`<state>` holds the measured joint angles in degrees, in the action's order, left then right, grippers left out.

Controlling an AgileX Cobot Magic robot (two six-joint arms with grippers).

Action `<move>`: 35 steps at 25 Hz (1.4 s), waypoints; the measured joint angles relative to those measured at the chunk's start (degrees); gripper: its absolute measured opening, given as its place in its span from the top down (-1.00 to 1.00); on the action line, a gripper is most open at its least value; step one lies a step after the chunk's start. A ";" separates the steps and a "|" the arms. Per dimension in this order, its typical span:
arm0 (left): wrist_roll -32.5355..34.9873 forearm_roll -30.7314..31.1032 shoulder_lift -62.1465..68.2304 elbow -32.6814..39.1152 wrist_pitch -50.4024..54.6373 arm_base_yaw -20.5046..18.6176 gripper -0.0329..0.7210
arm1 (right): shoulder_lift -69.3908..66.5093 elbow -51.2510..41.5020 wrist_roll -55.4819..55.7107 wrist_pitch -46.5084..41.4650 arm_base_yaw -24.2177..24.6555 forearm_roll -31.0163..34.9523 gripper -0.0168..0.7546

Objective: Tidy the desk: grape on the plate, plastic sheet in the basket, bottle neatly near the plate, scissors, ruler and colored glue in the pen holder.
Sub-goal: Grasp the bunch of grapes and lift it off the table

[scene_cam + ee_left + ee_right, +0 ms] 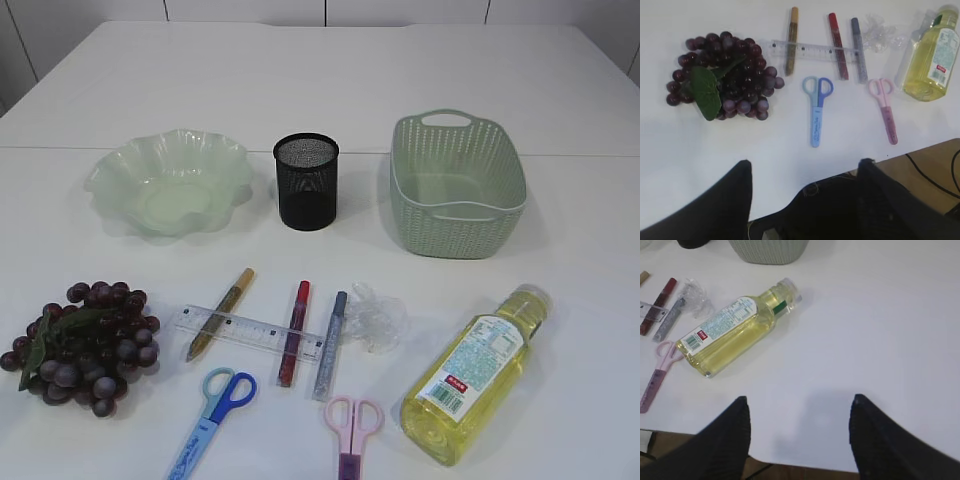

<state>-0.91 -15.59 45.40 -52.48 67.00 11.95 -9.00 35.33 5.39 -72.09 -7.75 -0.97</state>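
A purple grape bunch [85,347] [722,75] lies front left of the table, below the pale green plate [112,178]. The clear ruler [250,332] [812,50] lies across three colored glue sticks: gold [220,312], red [294,332] and silver [330,343]. Blue scissors [212,412] [815,107] and pink scissors [352,428] [884,107] rest nearer the front. A crumpled plastic sheet [377,318] [696,296] sits beside the yellow bottle [478,375] [737,329], which lies on its side. Black pen holder [306,181] and green basket [457,210] stand behind. My left gripper [805,167] and right gripper [797,402] hang open and empty near the front edge.
The white table [320,80] stretches far behind the plate, pen holder and basket. Its front edge shows in both wrist views, with a brown floor and cables [932,172] below. Neither arm appears in the exterior view.
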 joint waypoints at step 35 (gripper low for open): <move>-12.24 1.42 49.01 -15.46 -9.24 -0.04 -0.65 | -30.12 10.20 10.65 2.14 0.00 0.23 -0.31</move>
<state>-13.15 -14.17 94.41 -67.94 57.77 11.91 -39.12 45.53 16.04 -69.95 -7.75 -0.75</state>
